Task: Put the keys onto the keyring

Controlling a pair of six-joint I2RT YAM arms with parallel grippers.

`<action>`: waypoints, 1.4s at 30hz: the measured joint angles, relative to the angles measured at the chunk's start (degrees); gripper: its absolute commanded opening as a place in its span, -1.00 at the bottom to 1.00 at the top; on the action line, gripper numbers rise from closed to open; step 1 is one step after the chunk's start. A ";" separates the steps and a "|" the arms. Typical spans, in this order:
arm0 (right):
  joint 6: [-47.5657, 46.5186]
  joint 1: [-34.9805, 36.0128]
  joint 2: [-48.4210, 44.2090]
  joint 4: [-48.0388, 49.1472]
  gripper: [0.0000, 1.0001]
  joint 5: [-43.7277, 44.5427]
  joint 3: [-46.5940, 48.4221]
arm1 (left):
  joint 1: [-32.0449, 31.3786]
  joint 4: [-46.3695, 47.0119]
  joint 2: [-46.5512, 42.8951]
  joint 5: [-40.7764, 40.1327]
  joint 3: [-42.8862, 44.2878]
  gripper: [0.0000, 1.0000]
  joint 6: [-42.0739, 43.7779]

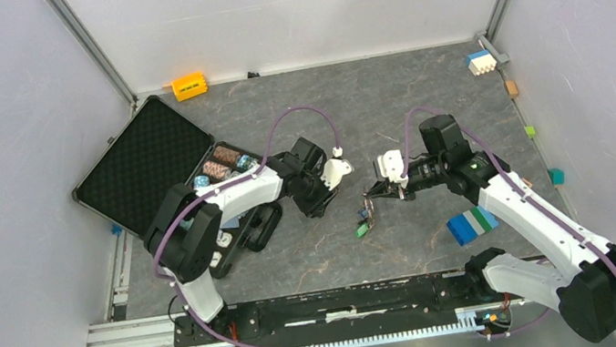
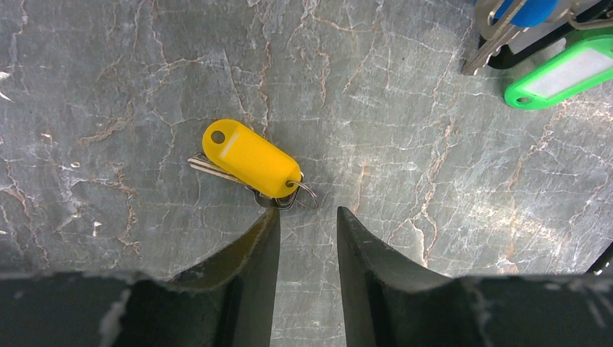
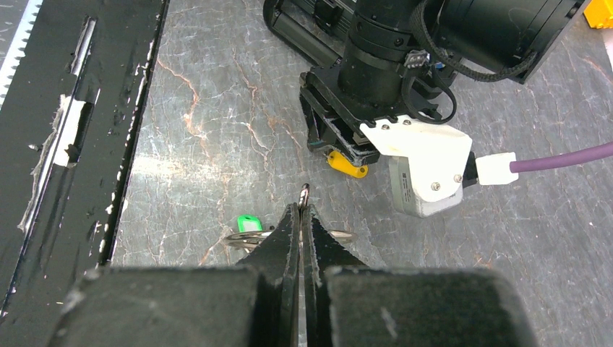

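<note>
A silver key with a yellow tag (image 2: pixel 249 157) lies flat on the grey table. My left gripper (image 2: pixel 306 217) is open just above it, its left fingertip (image 2: pixel 272 217) at the key's small ring. The yellow tag (image 3: pixel 347 165) also shows under the left wrist in the right wrist view. My right gripper (image 3: pixel 303 210) is shut on the metal keyring (image 3: pixel 340 235) and holds it above the table. Keys with a green tag (image 3: pixel 248 223) hang from the ring. In the top view the left gripper (image 1: pixel 319 198) and the right gripper (image 1: pixel 372 192) are close together, with the hanging bunch (image 1: pixel 364 220) below.
An open black case (image 1: pixel 146 161) with small items lies left of the left arm. A blue-green-white brick stack (image 1: pixel 472 224) sits by the right arm. An orange-yellow block (image 1: pixel 189 85) and a blue-white brick (image 1: pixel 479 62) stand at the back wall. Green and blue tags (image 2: pixel 564 72) hang nearby.
</note>
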 measured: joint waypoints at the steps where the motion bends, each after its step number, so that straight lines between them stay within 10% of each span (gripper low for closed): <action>1: -0.07 0.00 0.02 0.00 -1.00 0.00 0.00 | 0.00 0.00 -0.11 0.02 0.00 -0.11 0.22; 42: -0.26 -0.37 0.15 -0.11 -1.00 0.02 0.00 | -5.81 9.09 -2.62 -13.46 -5.40 -0.35 1.11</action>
